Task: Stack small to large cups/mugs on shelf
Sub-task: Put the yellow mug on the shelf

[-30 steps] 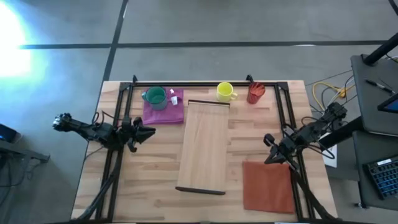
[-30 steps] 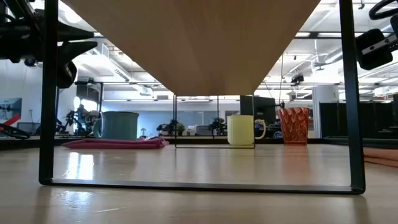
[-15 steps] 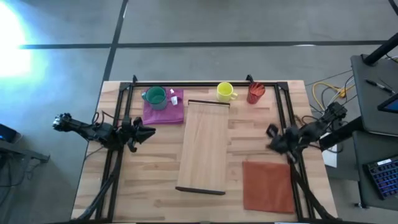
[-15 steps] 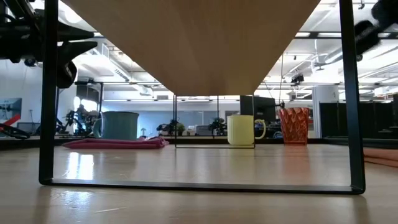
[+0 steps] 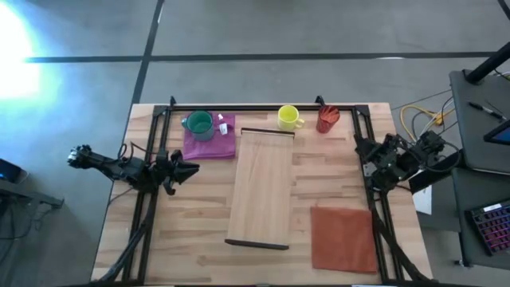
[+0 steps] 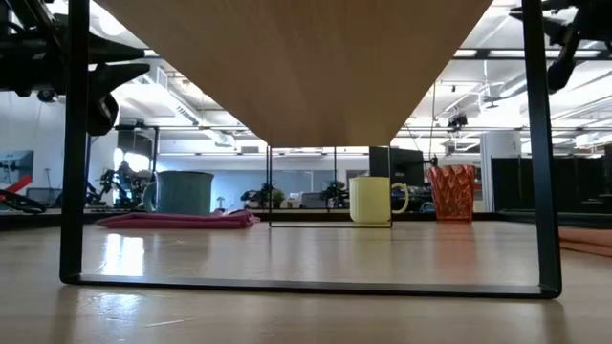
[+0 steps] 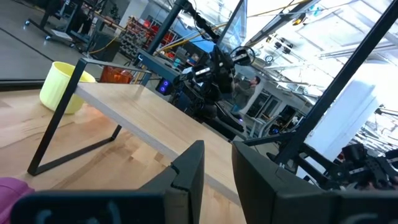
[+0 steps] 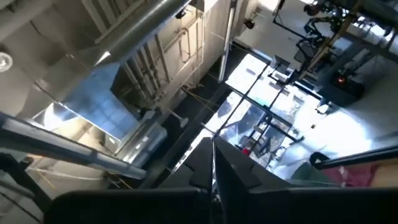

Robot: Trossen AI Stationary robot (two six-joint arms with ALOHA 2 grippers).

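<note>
The light-wood shelf (image 5: 263,187) stands mid-table on thin dark legs (image 6: 72,191); the low view shows its underside (image 6: 306,67). The teal-green mug (image 5: 198,124) sits on a magenta cloth (image 5: 209,139) at the far left. The yellow mug (image 5: 288,117) and the red-orange cup (image 5: 327,119) stand on the table by the far edge. My left gripper (image 5: 194,168) hovers left of the shelf, pointing at it, empty, its fingers (image 7: 193,168) a little apart. My right gripper (image 5: 362,154) is shut and empty, right of the shelf and below the red-orange cup in the high view, tipped up toward the ceiling (image 8: 213,163).
An orange-red cloth (image 5: 343,237) lies flat at the near right. A black tube frame (image 5: 263,108) runs along the far edge and down both sides. Two small white objects (image 5: 222,123) lie on the magenta cloth beside the teal-green mug.
My right gripper has risen and gone toward the table's far edge and slightly right, away from the orange-red cloth, tipping upward as it went. Nothing else has moved.
</note>
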